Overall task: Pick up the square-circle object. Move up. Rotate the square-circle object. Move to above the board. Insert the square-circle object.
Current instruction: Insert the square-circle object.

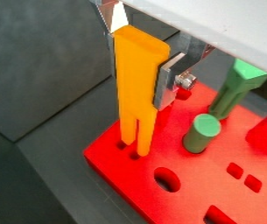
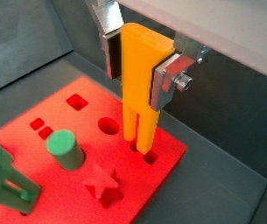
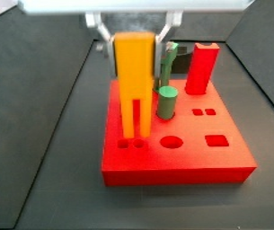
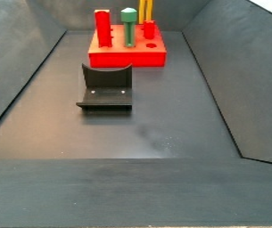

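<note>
Standing upright: green hexagon-topped peg (image 3: 168,61), green cylinder (image 3: 168,101), red square pillar (image 3: 201,68). Apart on the floor: dark fixture (image 4: 104,87).

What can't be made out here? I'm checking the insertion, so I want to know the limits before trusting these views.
- Prong tips of the square-circle object: still just above the board, so there is no depth to judge yet.
- Gripper: its body is cut off by the frame edge in both wrist views.
- Green pegs: one hides the other in one side view.
- Fixture: its far face is hidden by its own upright.
</note>
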